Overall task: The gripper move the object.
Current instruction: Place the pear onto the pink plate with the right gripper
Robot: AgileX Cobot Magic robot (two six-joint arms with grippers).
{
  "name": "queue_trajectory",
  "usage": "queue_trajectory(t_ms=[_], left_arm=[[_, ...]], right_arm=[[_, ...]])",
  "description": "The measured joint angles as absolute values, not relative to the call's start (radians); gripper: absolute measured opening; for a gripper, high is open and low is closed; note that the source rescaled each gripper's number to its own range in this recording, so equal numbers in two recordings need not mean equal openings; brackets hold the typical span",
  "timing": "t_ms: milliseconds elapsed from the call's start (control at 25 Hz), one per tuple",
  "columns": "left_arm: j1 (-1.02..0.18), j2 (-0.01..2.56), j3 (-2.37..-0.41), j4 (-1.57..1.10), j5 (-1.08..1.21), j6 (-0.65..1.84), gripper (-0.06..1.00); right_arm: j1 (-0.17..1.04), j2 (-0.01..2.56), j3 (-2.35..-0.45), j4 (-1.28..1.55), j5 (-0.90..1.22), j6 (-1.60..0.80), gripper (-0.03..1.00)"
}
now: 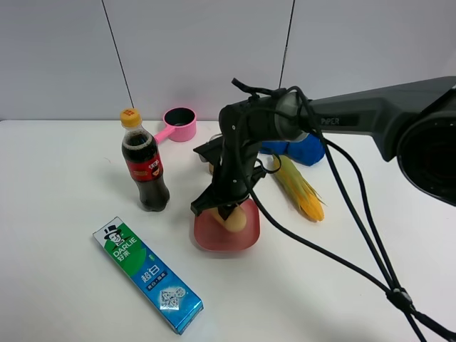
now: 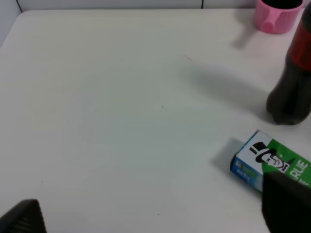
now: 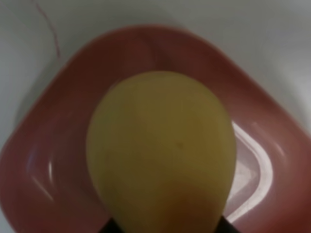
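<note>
High view overlooks table (image 1: 71, 299), left wrist near toothpaste box (image 2: 272, 160), right wrist hugging bowl (image 3: 272, 121)

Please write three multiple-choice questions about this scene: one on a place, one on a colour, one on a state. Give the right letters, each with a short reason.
1. Where is the potato?
A. beside the toothpaste box
B. at the red bowl
C. inside the pink cup

2. What colour is the cap of the cola bottle?
A. yellow
B. blue
C. white

3. How is the cola bottle placed?
A. lying on its side
B. tilted
C. standing upright

Answers: 1 B, the right hand grips the potato at the bowl; 2 A, the cap is yellow; 3 C, the bottle stands on its base.
</note>
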State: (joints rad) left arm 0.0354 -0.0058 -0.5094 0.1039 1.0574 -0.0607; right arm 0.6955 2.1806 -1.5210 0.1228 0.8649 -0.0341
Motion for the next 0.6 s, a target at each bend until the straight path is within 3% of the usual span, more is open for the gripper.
queue_trajectory(t_ms=[400,480,600], left_arm=[[0.035,-0.006,-0.509,0.104,1.057,-0.061,1.0],[0.035,-0.006,-0.509,0.104,1.057,-0.061,1.0],[0.035,-0.006,-0.509,0.104,1.057,-0.061,1.0]], right_arm=[[0.695,2.202,-1.521,0.152,0.86,-0.042,0.04],[0.695,2.202,-1.521,0.158,0.859,-0.042,0.18],[0.695,2.204,-1.521,0.167,0.859,-0.042,0.53]])
